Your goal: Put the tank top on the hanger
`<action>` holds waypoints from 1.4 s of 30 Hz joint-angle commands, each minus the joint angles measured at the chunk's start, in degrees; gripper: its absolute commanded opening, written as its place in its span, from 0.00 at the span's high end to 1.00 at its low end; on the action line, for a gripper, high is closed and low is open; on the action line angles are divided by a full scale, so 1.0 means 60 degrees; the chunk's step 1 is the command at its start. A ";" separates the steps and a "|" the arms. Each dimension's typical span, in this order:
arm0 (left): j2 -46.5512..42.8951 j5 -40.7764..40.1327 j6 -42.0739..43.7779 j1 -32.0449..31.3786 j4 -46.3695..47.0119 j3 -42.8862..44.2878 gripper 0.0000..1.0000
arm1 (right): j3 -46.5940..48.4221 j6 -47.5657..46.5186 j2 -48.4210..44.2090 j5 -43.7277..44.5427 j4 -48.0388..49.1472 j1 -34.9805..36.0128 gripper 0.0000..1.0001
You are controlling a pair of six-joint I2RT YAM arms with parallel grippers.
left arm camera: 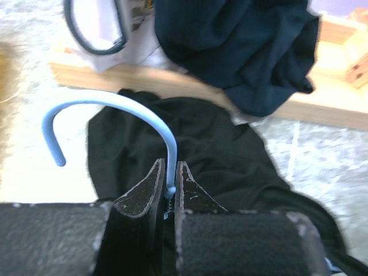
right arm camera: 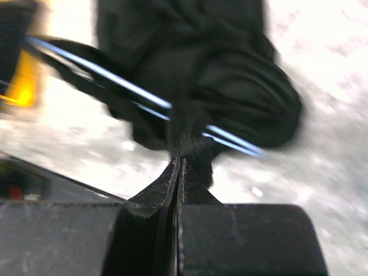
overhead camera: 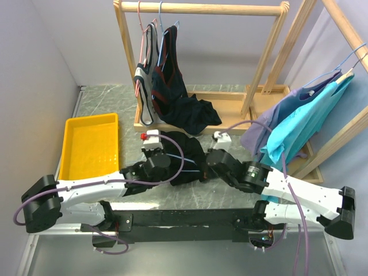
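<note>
The black tank top (overhead camera: pixel 185 150) lies bunched on the marble table between my two arms. In the left wrist view my left gripper (left arm camera: pixel 169 165) is shut on the neck of the light-blue wire hanger (left arm camera: pixel 109 103). Its hook curves up and to the left over the tank top (left arm camera: pixel 201 149). My right gripper (right arm camera: pixel 179 160) is shut on a pinched fold of the tank top (right arm camera: pixel 230 86). Two light-blue wires of the hanger (right arm camera: pixel 115 76) run slantwise through the fabric just beyond the fingertips. From above, both grippers (overhead camera: pixel 172 161) (overhead camera: pixel 205 164) meet over the fabric, which hides most of the hanger.
A yellow tray (overhead camera: pixel 91 144) sits at the left. Behind the tank top stands a wooden rack (overhead camera: pixel 201 8) with a grey-black top (overhead camera: pixel 145 80) and a red-trimmed dark top (overhead camera: pixel 172 80) hanging down to its base (overhead camera: pixel 230 95). Teal and lilac garments (overhead camera: pixel 299 121) hang at the right.
</note>
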 commanded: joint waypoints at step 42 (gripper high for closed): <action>0.3285 0.0516 0.7518 -0.1886 -0.8085 1.5119 0.99 | 0.7034 -0.6487 -0.0357 -0.1709 0.0919 0.0083 0.51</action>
